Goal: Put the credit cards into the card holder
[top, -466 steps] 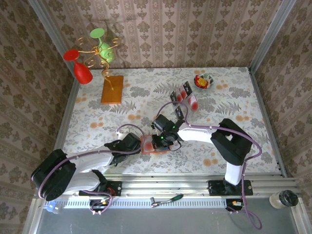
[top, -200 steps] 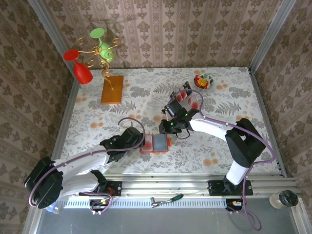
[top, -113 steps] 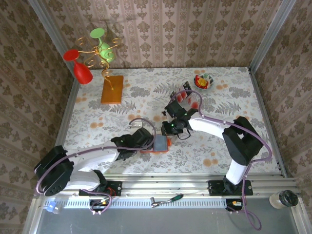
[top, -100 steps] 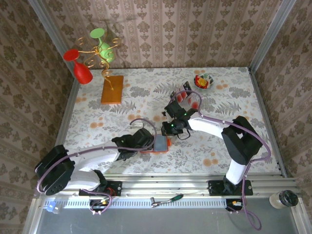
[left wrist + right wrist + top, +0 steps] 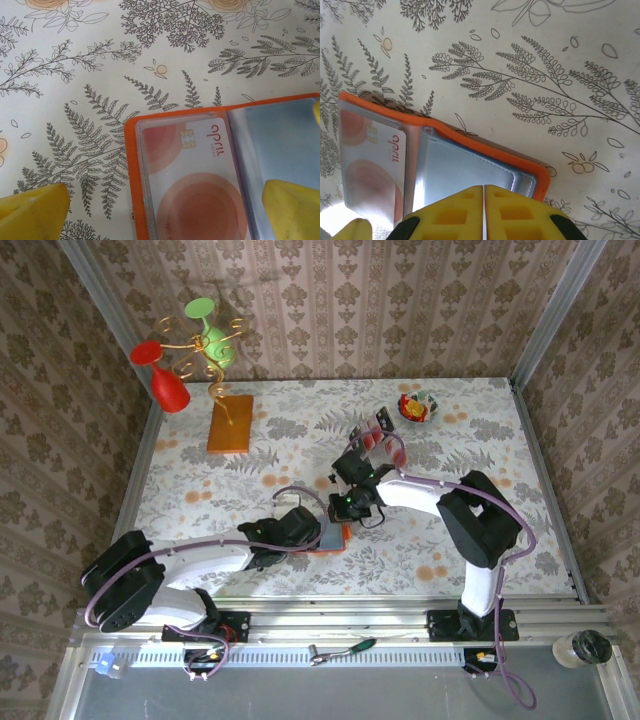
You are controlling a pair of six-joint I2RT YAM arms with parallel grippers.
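The card holder (image 5: 336, 537) lies open on the flowered table between both grippers, its orange rim (image 5: 470, 141) framing a grey-blue inside. A pale pinkish credit card (image 5: 192, 175) with red rounds sits in its left clear sleeve, also seen as the card (image 5: 372, 165) in the right wrist view. My left gripper (image 5: 165, 220) hangs open over that half, one yellow fingertip (image 5: 32, 212) on each side. My right gripper (image 5: 484, 212) is shut with nothing between the fingers, tips over the empty grey-blue sleeve (image 5: 465, 172). More credit cards (image 5: 376, 434) stand farther back.
An orange-brown board (image 5: 230, 423) with a gold wire stand holding a red glass (image 5: 165, 380) and a green glass (image 5: 212, 332) stands at the back left. A small bowl (image 5: 418, 406) sits at the back right. Papered walls close off three sides.
My right gripper has moved a little toward the back, still by the holder. My left gripper has slid right over the holder's left half, staying open.
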